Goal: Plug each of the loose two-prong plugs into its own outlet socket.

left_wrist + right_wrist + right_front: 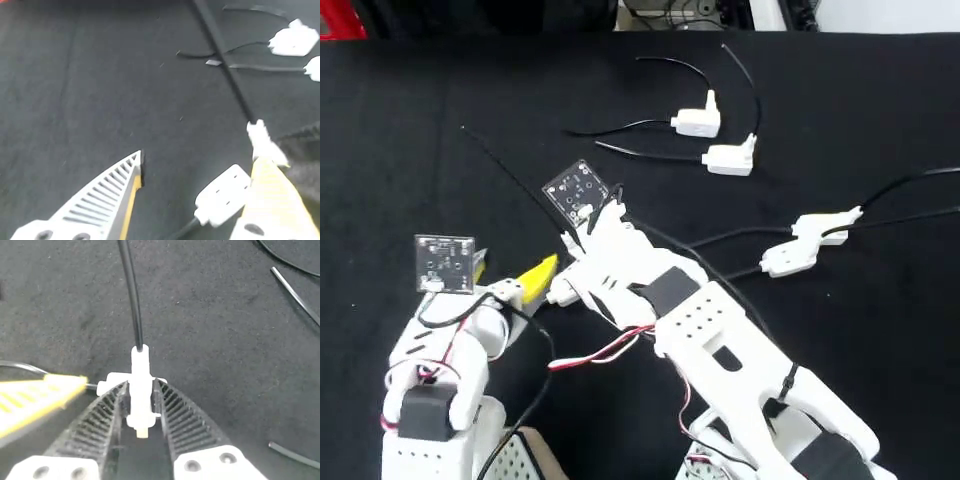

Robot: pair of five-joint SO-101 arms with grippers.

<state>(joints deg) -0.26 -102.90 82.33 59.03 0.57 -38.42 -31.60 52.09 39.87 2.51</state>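
Observation:
My right gripper (140,386) is shut on a small white two-prong plug (140,362), whose black cable (131,295) runs away over the black mat. In the high view this gripper (582,242) sits mid-table. A white outlet socket (221,194) lies on the mat between the fingers of my open left gripper (198,159), against its yellow finger (272,195) and far from the white one (107,200). The held plug (261,139) hangs just beyond the yellow fingertip. From above, the left gripper (527,284) is beside the right one, to its left.
Two white plug-and-socket pieces (698,122) (730,157) with black leads lie at the back, and two more (825,226) (788,260) lie at the right. Black cables (720,240) cross the mat around the right arm. The mat's left half is open.

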